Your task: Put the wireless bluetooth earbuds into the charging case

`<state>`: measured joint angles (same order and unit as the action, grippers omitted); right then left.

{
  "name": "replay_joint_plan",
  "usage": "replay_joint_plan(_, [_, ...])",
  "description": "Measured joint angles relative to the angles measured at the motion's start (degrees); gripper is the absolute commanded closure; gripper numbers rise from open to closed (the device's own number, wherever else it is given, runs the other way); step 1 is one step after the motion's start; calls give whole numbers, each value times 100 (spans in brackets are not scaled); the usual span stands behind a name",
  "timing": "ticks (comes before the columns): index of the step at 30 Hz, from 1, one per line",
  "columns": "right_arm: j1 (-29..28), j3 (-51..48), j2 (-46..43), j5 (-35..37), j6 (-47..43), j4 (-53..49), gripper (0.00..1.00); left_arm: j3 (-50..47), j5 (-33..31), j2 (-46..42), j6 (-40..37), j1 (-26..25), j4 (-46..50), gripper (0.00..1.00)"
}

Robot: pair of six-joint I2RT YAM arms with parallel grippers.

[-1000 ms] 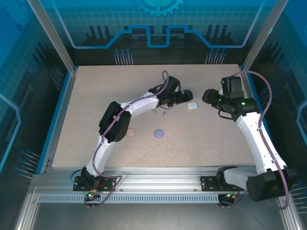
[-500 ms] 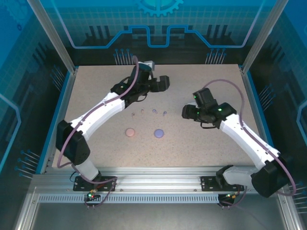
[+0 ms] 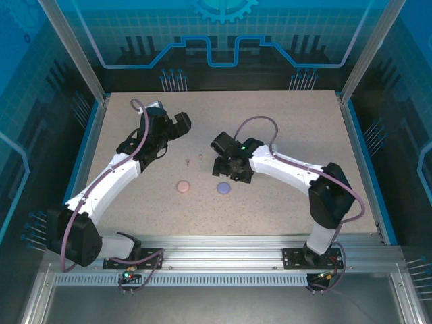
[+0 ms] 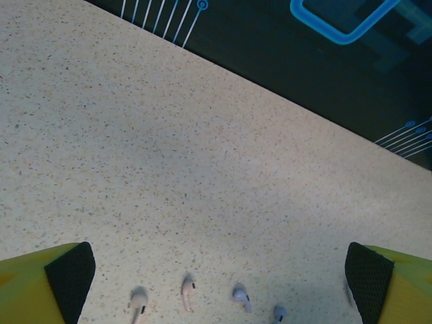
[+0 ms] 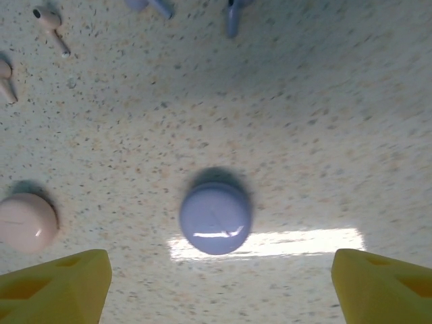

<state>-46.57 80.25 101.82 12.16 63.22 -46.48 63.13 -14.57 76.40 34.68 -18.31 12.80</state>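
While both arms hang over the middle of the bench [image 3: 290,128], I read the layout this way. The right arm bends in from the near right corner. The right end effector [image 3: 231,174] points down close above the purple case [image 3: 224,187], fingers spread wide with nothing between them. On its wrist camera that case lies dead ahead, centred between the two yellow fingertips and touching neither. The left end effector [image 3: 181,123] sits off toward the far left corner, likewise released and empty, its black pads [image 4: 67,277] far apart. The pink case [image 3: 183,185] lies just left of the purple one, apart from it, and both look shut from above. The pink earbuds [image 3: 187,161] lie loose on the bench between the two end effectors, on the far side of the pink case. The purple earbuds [image 5: 233,17] lie beyond the purple case, toward the far edge, with their stems running roughly back toward the near edge. I judge the right arm the nearer one for the purple pair. It would have to reach past the case and close across a stem, not along it.
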Motion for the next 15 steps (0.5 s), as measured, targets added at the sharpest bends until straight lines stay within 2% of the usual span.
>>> replay_joint_plan(5, [-81,4,330,-256,1064,-103,10,0,2,-13,345,162,-24,1])
replay_joint_plan(15, [-133,-85,616,-485,3106,-398,11,0,50,-114,597,289,22,1])
